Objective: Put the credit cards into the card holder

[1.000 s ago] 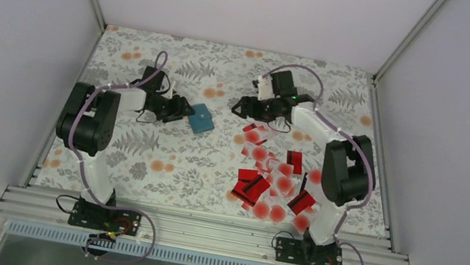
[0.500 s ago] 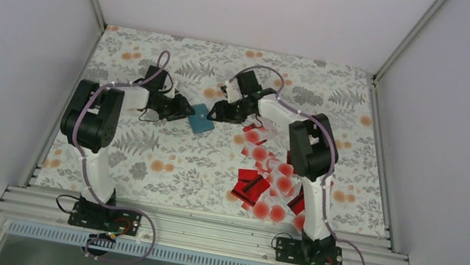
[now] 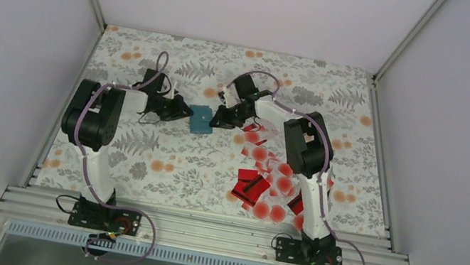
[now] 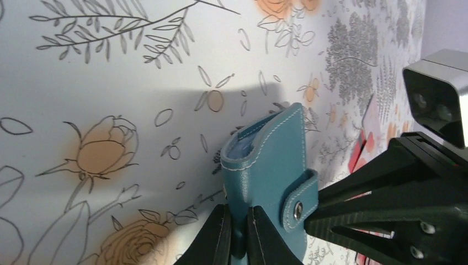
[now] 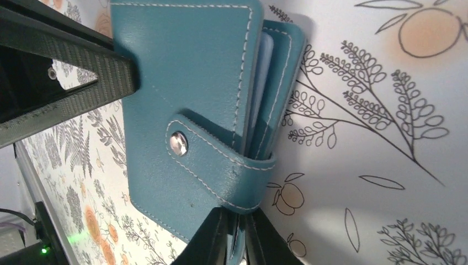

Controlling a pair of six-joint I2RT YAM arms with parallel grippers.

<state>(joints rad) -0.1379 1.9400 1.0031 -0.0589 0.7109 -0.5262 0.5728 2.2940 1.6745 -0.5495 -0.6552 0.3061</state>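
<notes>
Left gripper (image 4: 238, 212) faces right gripper (image 5: 236, 216) across card holder (image 3: 202, 120).

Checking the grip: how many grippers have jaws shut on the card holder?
2. The left gripper pinches the card holder at its left edge; the right gripper pinches its right edge, by the strap.

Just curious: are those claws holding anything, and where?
Both hold the card holder: the left gripper pinches one edge, the right gripper the opposite edge by the snap strap.
</notes>
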